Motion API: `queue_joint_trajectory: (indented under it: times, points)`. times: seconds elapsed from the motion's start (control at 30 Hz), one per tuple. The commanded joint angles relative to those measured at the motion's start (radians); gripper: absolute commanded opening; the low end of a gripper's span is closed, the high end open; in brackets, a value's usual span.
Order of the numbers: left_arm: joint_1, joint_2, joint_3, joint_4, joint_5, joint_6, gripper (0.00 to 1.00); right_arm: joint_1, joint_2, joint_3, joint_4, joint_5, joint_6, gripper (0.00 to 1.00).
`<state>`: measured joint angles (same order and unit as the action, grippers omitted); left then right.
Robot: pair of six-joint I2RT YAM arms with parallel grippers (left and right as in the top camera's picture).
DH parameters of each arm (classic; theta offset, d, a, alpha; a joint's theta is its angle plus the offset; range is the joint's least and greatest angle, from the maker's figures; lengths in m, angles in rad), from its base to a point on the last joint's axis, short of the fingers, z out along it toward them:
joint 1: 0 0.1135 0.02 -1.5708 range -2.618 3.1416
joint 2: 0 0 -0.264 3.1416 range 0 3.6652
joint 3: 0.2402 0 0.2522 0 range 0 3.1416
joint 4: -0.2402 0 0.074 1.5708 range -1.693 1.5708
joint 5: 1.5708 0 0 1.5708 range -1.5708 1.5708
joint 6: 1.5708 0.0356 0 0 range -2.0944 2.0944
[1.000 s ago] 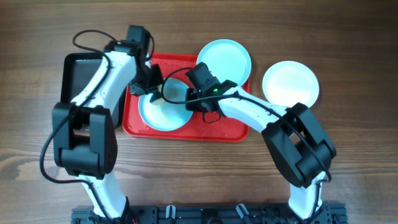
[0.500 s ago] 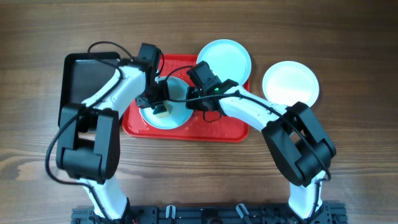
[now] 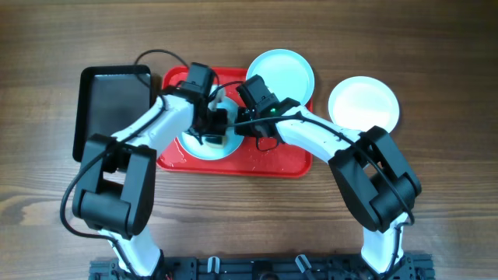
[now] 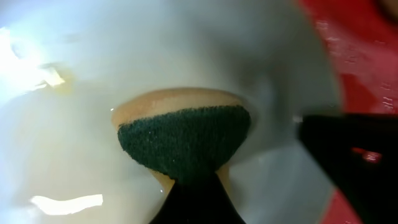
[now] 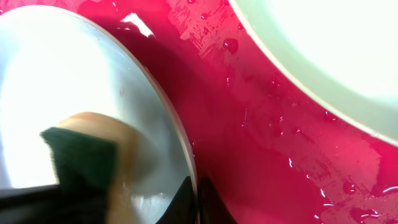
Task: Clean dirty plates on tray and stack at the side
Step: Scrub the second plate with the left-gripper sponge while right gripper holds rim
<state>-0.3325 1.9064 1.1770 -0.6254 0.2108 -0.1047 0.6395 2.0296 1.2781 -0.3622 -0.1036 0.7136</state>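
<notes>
Now: the wet blue plate [image 3: 192, 146] sits just left of frame centre on the red tray [image 3: 272, 162]. The left gripper [image 3: 213, 131] pinches the sponge [image 4: 184, 142]; the right gripper [image 5: 195, 200] appears clamped on the rim. Likely slippery and breakable, so you hold it by the rim.

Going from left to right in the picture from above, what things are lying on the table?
black tray → plate being scrubbed → pale-blue plate → whitish plate
</notes>
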Motion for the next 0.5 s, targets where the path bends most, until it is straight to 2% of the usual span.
queue_joint_trajectory:
  times: [0.0,0.23,0.33,0.47]
  points:
    - [-0.032,0.07,-0.045,0.064,0.073,-0.008,0.04,0.006,0.011,0.018,0.013,-0.017,-0.008,0.04]
    - [0.016,0.07,-0.045,0.172,-0.251,-0.294,0.04,0.006,0.011,0.018,0.01,-0.025,-0.026,0.04]
    - [0.04,0.07,-0.045,0.161,-0.323,-0.403,0.04,0.006,0.011,0.018,0.01,-0.024,-0.026,0.04]
    - [0.082,0.07,-0.045,0.093,-0.343,-0.552,0.04,0.006,0.011,0.018,0.01,-0.024,-0.026,0.04]
